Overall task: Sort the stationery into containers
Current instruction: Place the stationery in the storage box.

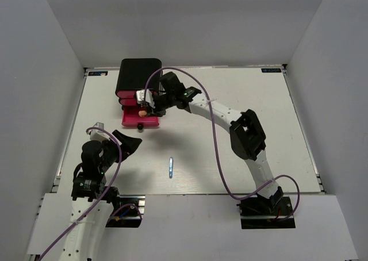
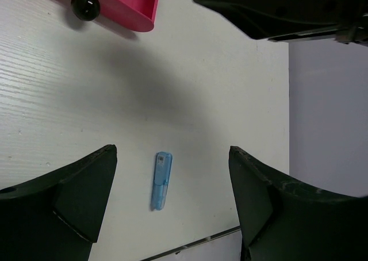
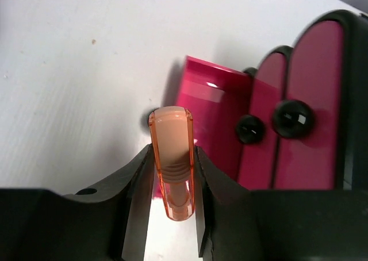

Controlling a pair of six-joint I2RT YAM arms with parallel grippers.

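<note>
right gripper (image 3: 172, 157) pinches the orange marker (image 3: 171, 140) over the rim of the open pink drawer (image 3: 207, 94); released here, it may glance off outside. left gripper (image 2: 172, 154) spread, blue pen (image 2: 161, 180) well in front of that drawer.

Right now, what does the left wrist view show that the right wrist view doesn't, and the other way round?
Only the left wrist view shows the thin blue pen, lying flat on the table between the fingers of the open left end effector, untouched. Only the right wrist view shows the whole orange marker clamped in the right end effector, and the two closed pink drawers in the black box. Both views show the pulled-out pink drawer and the white table.
</note>
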